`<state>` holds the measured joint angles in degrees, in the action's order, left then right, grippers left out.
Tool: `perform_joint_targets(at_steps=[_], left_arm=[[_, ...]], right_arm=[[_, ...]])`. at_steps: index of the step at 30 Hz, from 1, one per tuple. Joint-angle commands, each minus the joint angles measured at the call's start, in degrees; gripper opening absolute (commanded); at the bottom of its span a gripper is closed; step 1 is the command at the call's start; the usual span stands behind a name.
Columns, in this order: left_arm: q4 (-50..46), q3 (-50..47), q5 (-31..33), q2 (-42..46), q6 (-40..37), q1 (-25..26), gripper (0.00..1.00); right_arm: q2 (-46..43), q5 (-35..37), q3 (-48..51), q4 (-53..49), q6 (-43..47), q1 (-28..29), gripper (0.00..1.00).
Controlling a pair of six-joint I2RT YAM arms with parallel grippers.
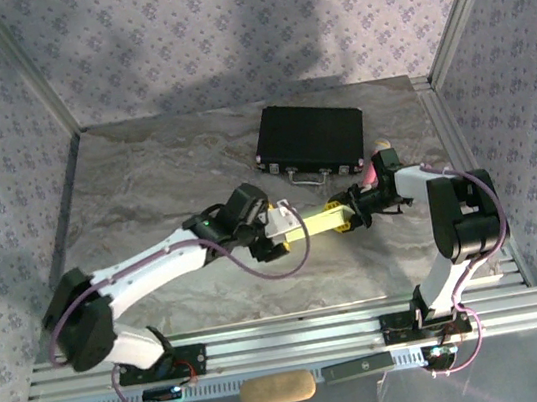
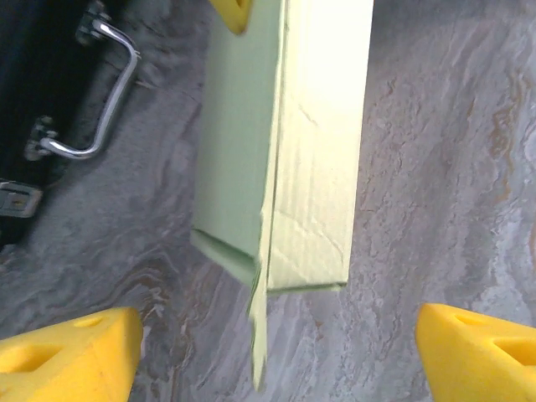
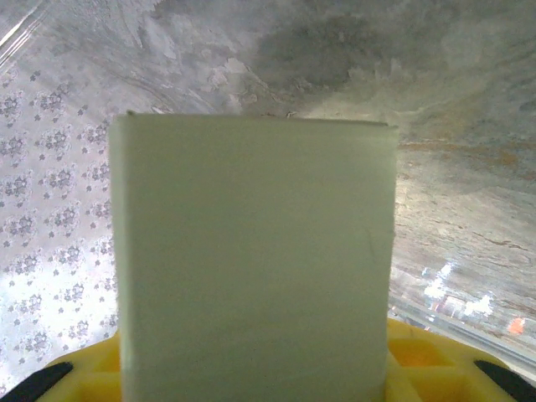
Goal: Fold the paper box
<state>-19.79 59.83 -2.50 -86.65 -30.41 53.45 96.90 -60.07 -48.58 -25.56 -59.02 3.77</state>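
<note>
Box (image 1: 322, 220) is clamped at one end by the right hand (image 1: 359, 210) and held off the worktop (image 1: 144, 179), probably so flaps can be reached. Left hand (image 2: 272, 347) is spread open, with the other end just ahead of its fingers, untouched.

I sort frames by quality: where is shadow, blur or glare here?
Top external view: broad dark shadow on the back wall, the paper box bright. Left wrist view: the yellow fingers and the box's lower edge are blurred. Right wrist view: the box is close and soft, glints at lower right.
</note>
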Motion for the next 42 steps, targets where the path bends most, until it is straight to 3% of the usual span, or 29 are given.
perform_joint_targets(at_steps=[1,8,12,16,26,32,42], left_arm=[[-0.6,3.4,1.1,-3.5,-4.7,2.3,0.84],[8.8,1.1,8.1,-7.3,-5.6,4.7,0.83],[12.4,0.7,14.8,-10.1,-6.4,5.9,0.78],[14.6,0.5,16.6,-10.8,-6.2,6.6,0.71],[7.1,2.2,12.4,-8.2,-5.9,6.9,0.52],[-1.5,5.0,7.6,-6.4,-4.5,6.2,0.5],[-15.2,9.3,-0.9,-3.1,-3.4,2.2,0.49]], right_arm=[[0.8,1.1,-0.4,-3.0,-0.1,0.2,0.4],[1.3,0.6,-0.3,-2.9,0.4,0.0,0.4],[1.1,0.7,0.0,-2.6,-0.1,0.1,0.4],[0.8,0.5,-0.1,-2.7,-0.2,0.2,0.41],[-1.1,0.7,-0.6,-3.4,-0.4,0.2,0.59],[-5.9,2.8,-2.6,-6.8,2.8,-0.1,0.7],[-15.2,5.0,-6.9,-15.7,9.0,-1.2,0.77]])
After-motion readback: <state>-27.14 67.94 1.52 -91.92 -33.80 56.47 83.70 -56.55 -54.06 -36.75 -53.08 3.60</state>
